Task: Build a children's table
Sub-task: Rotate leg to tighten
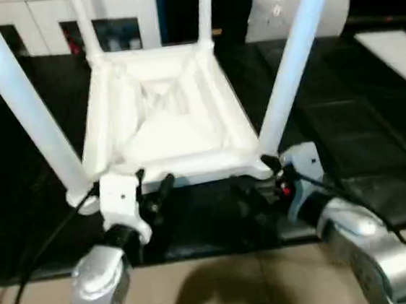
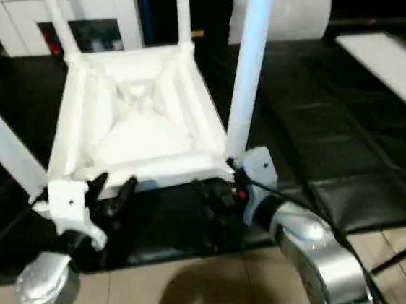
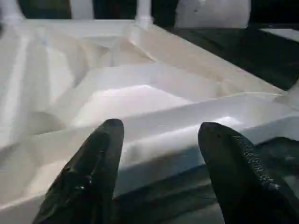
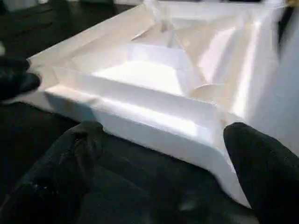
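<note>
Looking at it: tabletop [image 1: 164, 127] upside down on the black mat, all four legs up.
Claws: left claw [image 3: 159, 140] and right claw [image 4: 163, 154] both spread, empty.
Relation: near rim just beyond both claws, running left-right; each equally near.

legs [image 1: 292, 63]: tops cut off by frame | cabinet [image 1: 44, 20]: upper part cropped

Both silver forearms reaching forward from near edge, angled toward each other, wrists well apart. Left gripper [image 1: 156, 193] at end of white wrist block, black fingers [image 3: 88, 172] spread apart, pointing forward, nothing between them. Right gripper [image 1: 254, 190] turned inward toward left one, white wrist housing with small red spot, black fingers [image 4: 261, 168] spread wide, nothing clasped.
</note>
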`<state>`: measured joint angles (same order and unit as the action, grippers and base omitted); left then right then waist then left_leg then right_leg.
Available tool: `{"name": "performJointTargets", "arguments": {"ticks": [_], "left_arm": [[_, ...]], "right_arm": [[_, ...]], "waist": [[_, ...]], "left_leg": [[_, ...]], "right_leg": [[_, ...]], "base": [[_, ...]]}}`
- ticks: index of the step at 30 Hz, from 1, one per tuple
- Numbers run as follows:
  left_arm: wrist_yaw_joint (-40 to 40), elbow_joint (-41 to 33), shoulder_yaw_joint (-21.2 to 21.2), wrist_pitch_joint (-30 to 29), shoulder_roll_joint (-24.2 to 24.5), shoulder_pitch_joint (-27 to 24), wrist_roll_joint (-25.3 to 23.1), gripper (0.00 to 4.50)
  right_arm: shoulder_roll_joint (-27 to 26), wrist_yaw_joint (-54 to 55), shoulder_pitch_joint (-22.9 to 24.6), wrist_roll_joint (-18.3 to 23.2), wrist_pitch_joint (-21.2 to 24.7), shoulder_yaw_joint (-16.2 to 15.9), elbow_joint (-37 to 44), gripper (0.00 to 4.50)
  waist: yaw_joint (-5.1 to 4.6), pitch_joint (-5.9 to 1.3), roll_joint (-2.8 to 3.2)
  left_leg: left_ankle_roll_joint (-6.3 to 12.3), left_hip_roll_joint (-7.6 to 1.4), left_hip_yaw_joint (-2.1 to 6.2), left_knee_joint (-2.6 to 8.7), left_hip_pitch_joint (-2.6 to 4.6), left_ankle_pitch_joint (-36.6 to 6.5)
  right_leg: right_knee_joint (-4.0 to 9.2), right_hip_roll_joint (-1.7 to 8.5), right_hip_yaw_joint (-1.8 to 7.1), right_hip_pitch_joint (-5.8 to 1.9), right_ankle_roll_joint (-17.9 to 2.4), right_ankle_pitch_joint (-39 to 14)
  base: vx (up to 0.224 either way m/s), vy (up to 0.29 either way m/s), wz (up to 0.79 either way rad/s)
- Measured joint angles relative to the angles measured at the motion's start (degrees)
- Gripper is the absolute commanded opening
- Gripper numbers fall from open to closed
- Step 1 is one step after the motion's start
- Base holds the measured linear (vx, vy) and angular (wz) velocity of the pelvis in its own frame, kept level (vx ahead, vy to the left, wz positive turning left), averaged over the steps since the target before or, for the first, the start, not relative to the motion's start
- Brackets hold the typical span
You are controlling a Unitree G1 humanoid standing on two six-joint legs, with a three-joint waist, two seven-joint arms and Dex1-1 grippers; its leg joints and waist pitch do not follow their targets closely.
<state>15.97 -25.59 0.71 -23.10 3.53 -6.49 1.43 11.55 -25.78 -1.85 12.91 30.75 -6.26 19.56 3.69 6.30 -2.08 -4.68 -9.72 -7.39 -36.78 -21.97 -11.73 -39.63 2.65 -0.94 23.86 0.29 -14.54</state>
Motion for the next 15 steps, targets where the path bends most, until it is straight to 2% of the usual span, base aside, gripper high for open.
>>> {"name": "performJointTargets", "arguments": {"ticks": [3, 5, 7, 8, 9, 12, 13, 14, 15], "left_arm": [[-0.4, -0.5, -0.4, 0.0, 0.7, 0.1, -0.2, 3.33], [-1.4, -0.5, -0.6, 0.0, 0.8, 1.0, -0.4, 3.54], [-2.3, -0.5, -1.0, 0.0, 0.2, 2.4, -0.3, 3.66], [-3.0, -0.5, -1.2, -0.2, -0.2, 2.9, -0.2, 3.72], [-4.0, -0.4, -1.7, -0.3, -0.7, 3.5, -0.2, 3.80], [-7.0, -0.4, -3.2, -1.7, -1.4, 3.7, -1.2, 4.05], [-7.4, -0.4, -3.6, -1.8, -1.3, 3.1, -1.2, 4.10], [-7.5, -0.4, -4.1, -1.8, -1.1, 2.3, -1.2, 4.15], [-7.3, -0.3, -4.0, -1.8, -0.5, 2.0, -1.1, 4.27]], "right_arm": [[-0.9, -0.5, -1.4, 0.2, -1.5, -0.3, -0.3, 4.50], [-1.6, -0.4, -2.9, 0.8, -1.4, -0.3, -0.5, 4.50], [-1.6, -0.6, -3.4, 1.1, -1.3, -0.5, -0.6, 4.50], [-1.5, -0.6, -3.4, 0.9, -1.4, -0.7, -1.2, 4.50], [-1.0, -0.9, -3.4, 0.7, -1.6, -1.2, -2.3, 4.50], [-1.6, -0.9, -3.5, -0.1, -2.7, -2.2, -4.9, 4.50], [-2.1, -0.9, -3.6, -0.1, -3.2, -2.2, -5.2, 4.50], [-2.6, -0.7, -4.0, 0.0, -3.6, -2.1, -5.3, 4.50], [-2.6, -0.5, -4.7, 0.0, -3.9, -1.8, -5.4, 4.50]], "waist": [[-1.11, -0.06, 0.06], [-1.92, -0.10, -0.02], [-2.00, -0.18, -0.23], [-2.09, -0.19, -0.24], [-2.50, -0.24, -0.29], [-3.29, -0.22, 0.13], [-3.33, -0.28, 0.05], [-2.92, -0.28, 0.12], [-2.05, -0.29, 0.12]], "left_leg": [[0.15, -0.17, -0.02, 0.35, -0.01, 0.1], [0.15, -0.17, -0.10, 0.50, -0.05, 0.1], [0.30, -0.09, -0.12, 0.53, -0.29, 0.2], [0.57, 0.09, 0.22, 0.64, -0.46, 0.3], [0.84, 0.44, 1.24, 0.76, -1.00, 0.5], [1.28, 0.55, 4.43, 0.75, -2.31, 1.0], [1.22, -0.12, 3.87, 0.82, -2.13, 1.1], [1.13, -0.35, 3.42, 1.02, -2.06, 1.1], [1.17, -0.52, 2.33, 1.53, -1.97, 1.3]], "right_leg": [[2.14, -0.31, 0.02, -0.70, -0.3, 2.3], [2.66, -0.28, 0.02, -0.78, -0.3, 2.6], [2.74, -0.12, -0.06, -0.90, -0.3, 2.6], [2.80, 0.16, -0.58, -1.05, -0.2, 2.5], [3.02, 0.81, -2.18, -1.29, -0.2, 2.5], [4.32, 0.94, -5.62, -2.42, -1.1, 2.6], [4.56, 0.70, -5.55, -2.43, -1.1, 2.6], [4.49, 0.70, -5.52, -2.41, -1.1, 2.5], [4.53, 0.78, -5.18, -2.34, -1.1, 2.5]], "base": [[0.000, 0.000, 0.00], [0.000, 0.000, 0.00], [0.000, 0.000, 0.00], [-0.004, -0.002, 0.24], [-0.004, -0.002, 0.24], [0.028, -0.037, 0.54], [0.052, -0.047, 0.28], [0.000, 0.000, 0.00], [0.000, 0.000, 0.00]]}}
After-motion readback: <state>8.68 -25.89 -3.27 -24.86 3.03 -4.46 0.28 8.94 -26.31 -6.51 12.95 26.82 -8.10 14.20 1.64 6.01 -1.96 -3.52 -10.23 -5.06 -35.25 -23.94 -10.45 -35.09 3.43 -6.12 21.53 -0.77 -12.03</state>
